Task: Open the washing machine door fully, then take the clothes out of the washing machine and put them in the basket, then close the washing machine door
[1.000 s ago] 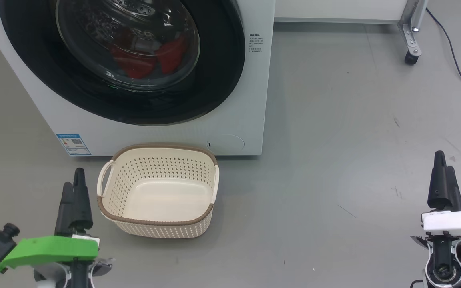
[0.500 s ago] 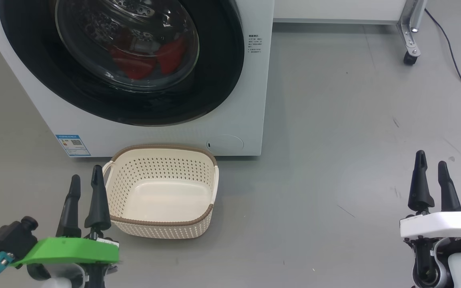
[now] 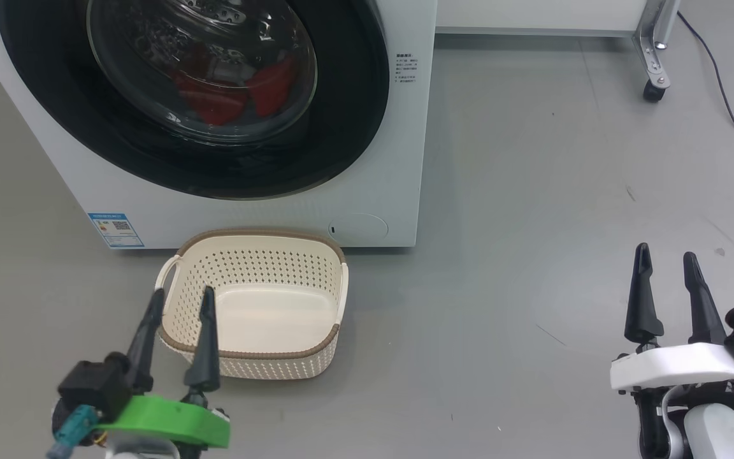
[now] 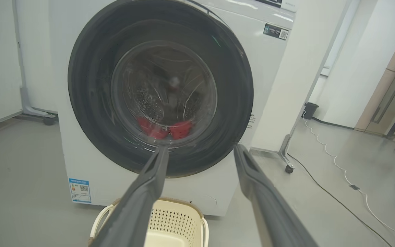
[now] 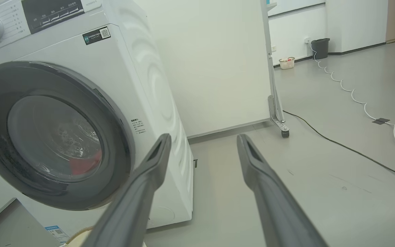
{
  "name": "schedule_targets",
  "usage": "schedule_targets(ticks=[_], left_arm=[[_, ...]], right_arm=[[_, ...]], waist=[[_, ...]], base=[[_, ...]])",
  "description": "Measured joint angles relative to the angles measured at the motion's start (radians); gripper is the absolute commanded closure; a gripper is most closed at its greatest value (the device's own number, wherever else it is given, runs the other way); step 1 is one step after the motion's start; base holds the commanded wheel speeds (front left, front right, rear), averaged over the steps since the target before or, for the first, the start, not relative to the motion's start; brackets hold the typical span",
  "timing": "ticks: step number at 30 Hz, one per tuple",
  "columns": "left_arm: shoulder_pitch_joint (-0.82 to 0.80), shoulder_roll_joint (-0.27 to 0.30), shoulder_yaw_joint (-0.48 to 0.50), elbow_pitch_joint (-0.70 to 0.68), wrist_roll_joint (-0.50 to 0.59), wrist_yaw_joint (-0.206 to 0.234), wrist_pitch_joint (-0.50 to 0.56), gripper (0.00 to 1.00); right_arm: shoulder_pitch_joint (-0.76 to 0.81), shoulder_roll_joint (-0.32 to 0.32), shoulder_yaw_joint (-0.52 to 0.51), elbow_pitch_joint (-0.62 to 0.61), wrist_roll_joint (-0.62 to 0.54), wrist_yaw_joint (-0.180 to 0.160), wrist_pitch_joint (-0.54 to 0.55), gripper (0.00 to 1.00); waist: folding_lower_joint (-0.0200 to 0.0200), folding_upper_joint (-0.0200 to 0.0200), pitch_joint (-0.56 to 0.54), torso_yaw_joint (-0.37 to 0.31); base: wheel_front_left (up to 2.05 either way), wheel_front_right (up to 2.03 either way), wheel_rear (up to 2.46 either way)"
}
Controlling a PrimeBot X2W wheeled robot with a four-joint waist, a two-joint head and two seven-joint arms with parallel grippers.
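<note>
The white washing machine (image 3: 399,146) stands ahead with its black-ringed round door (image 3: 348,115) shut. Red clothes (image 3: 214,102) lie in the drum behind the glass, and the left wrist view shows the same clothes (image 4: 165,127) low in the glass. An empty cream basket (image 3: 259,242) sits on the floor right below the door. My left gripper (image 3: 179,298) hovers open over the basket's near left corner, fingers pointing at the machine. Far to the right, over bare floor, my right gripper (image 3: 665,254) is open with nothing between its fingers.
Grey floor spreads to the right of the machine. A wheeled metal frame leg (image 3: 654,76) and a dark cable (image 3: 724,95) lie at the back right. In the right wrist view a white wall panel (image 5: 218,61) stands beside the machine.
Both wrists have turned, so each gripper's two fingers now show spread apart. The left gripper has shifted right to the basket's corner. The right gripper has moved a little left.
</note>
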Motion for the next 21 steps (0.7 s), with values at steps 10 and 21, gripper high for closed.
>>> schedule_targets(ticks=[10,21], left_arm=[[0.022,0.006,-0.035,0.075,0.094,0.023,-0.018,0.0],[0.021,0.006,-0.027,0.123,0.092,0.051,-0.018,0.0]], right_arm=[[0.015,-0.012,0.039,0.056,-0.102,-0.026,-0.016,0.0],[0.015,-0.012,0.057,0.109,-0.102,-0.034,0.01,0.0]], waist=[[0.0,0.0,-0.005,0.0],[0.0,0.0,-0.018,-0.007]], base=[[0.0,0.0,0.0],[0.0,0.0,0.0]])
